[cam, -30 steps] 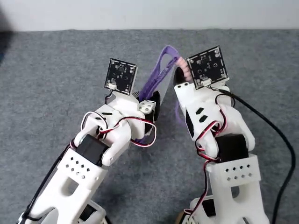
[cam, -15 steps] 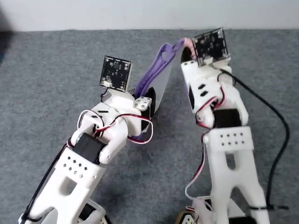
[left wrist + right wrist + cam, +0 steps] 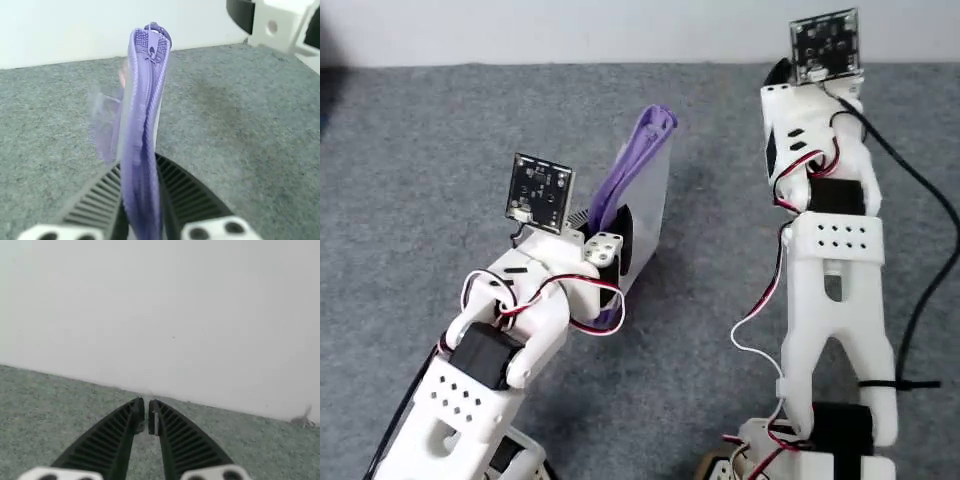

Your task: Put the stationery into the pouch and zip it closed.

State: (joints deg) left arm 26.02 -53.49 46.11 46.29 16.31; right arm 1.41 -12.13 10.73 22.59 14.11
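The pouch is clear plastic with a purple zipper and stands on edge, zipper side up. My left gripper is shut on the pouch at its near end, and the zipper runs away from the fingers to a pull at the far tip. Faint lilac and pink shapes show through the clear wall. My right gripper is shut with nothing in it, high over the carpet at the white wall. In the high view the right arm stretches to the back right, apart from the pouch.
Grey carpet covers the table up to a white wall at the back. A black cable trails along the right arm's outer side. The right arm's wrist shows beyond the pouch in the left wrist view.
The right gripper has left the pouch's far end and swung back and right to the wall. The left arm has drawn the pouch slightly nearer and to the left.
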